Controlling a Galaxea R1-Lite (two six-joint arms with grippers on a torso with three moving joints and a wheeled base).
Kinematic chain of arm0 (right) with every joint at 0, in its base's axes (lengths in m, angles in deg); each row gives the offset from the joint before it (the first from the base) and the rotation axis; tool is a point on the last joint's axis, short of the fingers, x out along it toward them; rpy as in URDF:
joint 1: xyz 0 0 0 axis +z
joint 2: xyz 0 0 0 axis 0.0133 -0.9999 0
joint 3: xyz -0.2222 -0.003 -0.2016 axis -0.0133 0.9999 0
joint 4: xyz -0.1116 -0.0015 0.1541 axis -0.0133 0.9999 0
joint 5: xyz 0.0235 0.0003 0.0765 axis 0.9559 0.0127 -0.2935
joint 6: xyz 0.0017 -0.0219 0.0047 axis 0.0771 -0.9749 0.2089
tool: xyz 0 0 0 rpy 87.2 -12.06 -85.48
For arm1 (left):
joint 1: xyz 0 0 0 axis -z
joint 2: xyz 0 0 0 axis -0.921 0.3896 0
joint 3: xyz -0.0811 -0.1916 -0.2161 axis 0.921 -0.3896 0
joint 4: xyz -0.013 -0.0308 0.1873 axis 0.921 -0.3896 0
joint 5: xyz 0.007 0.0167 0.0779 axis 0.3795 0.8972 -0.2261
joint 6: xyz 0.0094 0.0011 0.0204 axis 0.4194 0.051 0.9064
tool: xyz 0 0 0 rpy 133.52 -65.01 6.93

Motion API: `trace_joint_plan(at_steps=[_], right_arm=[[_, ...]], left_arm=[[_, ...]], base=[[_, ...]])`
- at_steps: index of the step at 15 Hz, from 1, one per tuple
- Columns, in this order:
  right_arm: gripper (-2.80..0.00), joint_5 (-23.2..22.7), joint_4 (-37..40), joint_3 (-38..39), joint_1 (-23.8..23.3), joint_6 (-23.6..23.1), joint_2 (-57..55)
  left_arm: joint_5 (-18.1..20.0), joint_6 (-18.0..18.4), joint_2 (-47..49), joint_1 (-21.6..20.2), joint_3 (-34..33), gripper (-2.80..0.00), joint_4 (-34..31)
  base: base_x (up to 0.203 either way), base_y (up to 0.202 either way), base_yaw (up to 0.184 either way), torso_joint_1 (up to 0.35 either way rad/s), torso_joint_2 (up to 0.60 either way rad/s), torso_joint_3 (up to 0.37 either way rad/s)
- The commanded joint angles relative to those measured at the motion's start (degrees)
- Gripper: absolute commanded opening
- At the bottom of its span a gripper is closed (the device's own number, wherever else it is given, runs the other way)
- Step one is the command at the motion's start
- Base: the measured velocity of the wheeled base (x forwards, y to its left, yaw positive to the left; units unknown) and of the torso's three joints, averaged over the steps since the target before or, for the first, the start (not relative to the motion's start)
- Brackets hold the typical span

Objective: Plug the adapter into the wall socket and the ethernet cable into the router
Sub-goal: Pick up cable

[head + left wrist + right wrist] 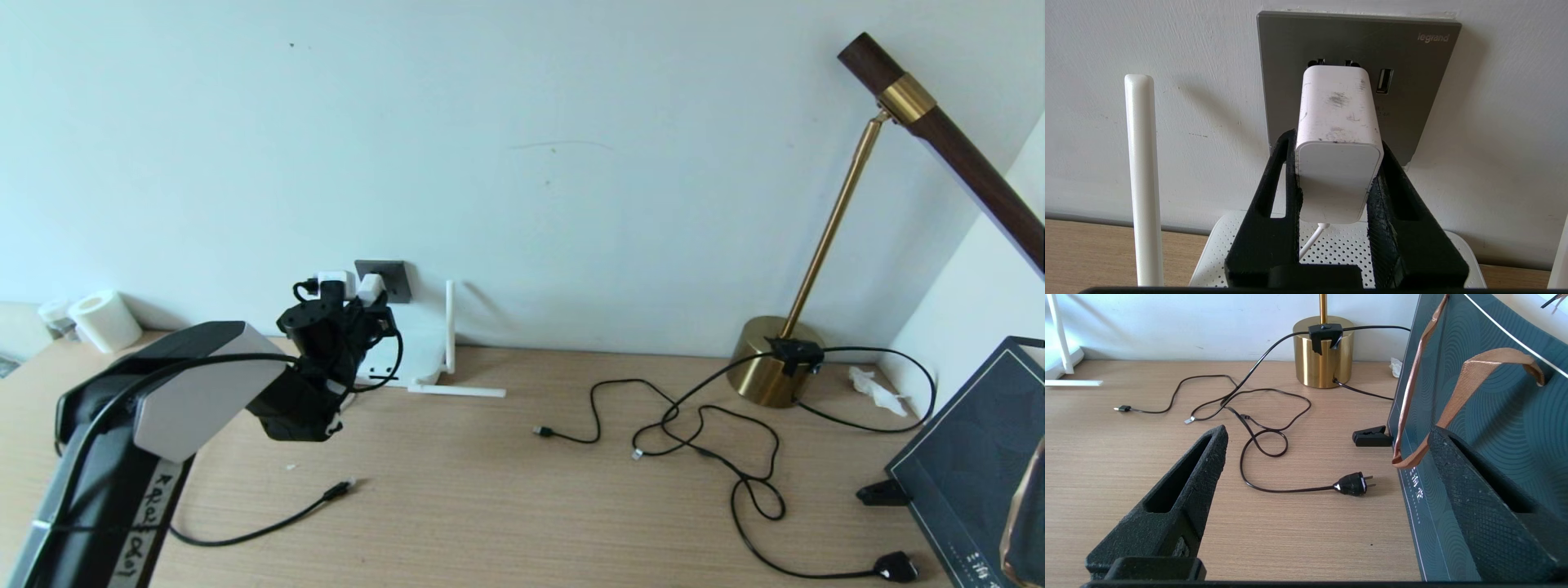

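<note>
My left gripper (1337,143) is shut on the adapter (1339,122), a white rounded block with a thin white cord hanging from its near end. The adapter's far end is against the dark grey wall socket (1412,102), just below two slots; whether its prongs are in is hidden. In the head view the left gripper (359,306) holds the adapter (371,287) at the wall socket (393,278). The white router (1331,249) lies right below, one antenna (1141,175) upright. The ethernet cable (269,527) lies on the desk, its plug free. My right gripper (1329,435) is open and empty at the desk's right side.
A brass lamp (767,371) stands at the back right, and its black cord ends in a two-pin plug (1351,484). Thin black cables (653,425) loop across the middle. A dark bag (971,457) and a black clip (1372,437) sit right. White rolls (102,320) stand back left.
</note>
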Motion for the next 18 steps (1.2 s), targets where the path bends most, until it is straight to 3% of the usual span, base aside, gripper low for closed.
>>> trace_joint_plan(at_steps=[1,18], right_arm=[[0.0,0.0,-0.02,0.62,0.06,0.01,0.0],[0.0,0.0,-0.02,0.62,0.06,0.01,0.0]], left_arm=[[-0.04,0.0,0.12,0.0,0.05,-2.8,0.41],[-0.04,0.0,-0.33,0.0,0.93,-2.8,-1.16]], base=[[0.0,0.0,0.0,0.0,0.0,0.0],[0.0,0.0,0.0,0.0,0.0,0.0]])
